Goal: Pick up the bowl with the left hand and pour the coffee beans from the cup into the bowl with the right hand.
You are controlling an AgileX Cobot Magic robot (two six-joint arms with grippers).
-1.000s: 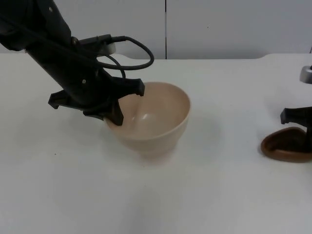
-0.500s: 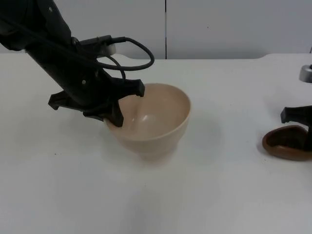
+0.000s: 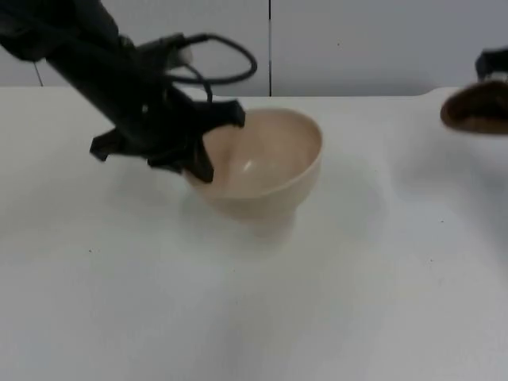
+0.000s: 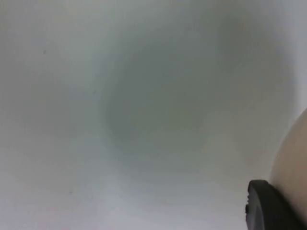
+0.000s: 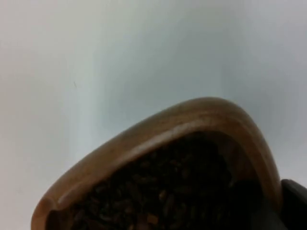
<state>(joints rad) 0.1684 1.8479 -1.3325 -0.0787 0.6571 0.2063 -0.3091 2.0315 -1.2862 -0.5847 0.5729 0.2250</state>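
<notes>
top view: the left gripper is closed on the near-left rim of the beige bowl, one of its fingers inside the bowl and the other outside. the bowl is clear of the white counter, tilted slightly, with its shadow on the surface beneath. no beans are visible inside it. the right gripper is at the far right, in front of the grey partition wall, closed on the brown cup, which is held in the air well apart from the bowl.

left wrist view: one black fingertip lies against the beige wall of the bowl. the counter lies beyond, carrying a round soft shadow.

right wrist view: the cup rim is brown and wooden-looking, rounded to a blunt point on one side. dark coffee beans fill the cup close to the rim. a black finger sits at the cup's edge. the counter lies beyond the cup.
</notes>
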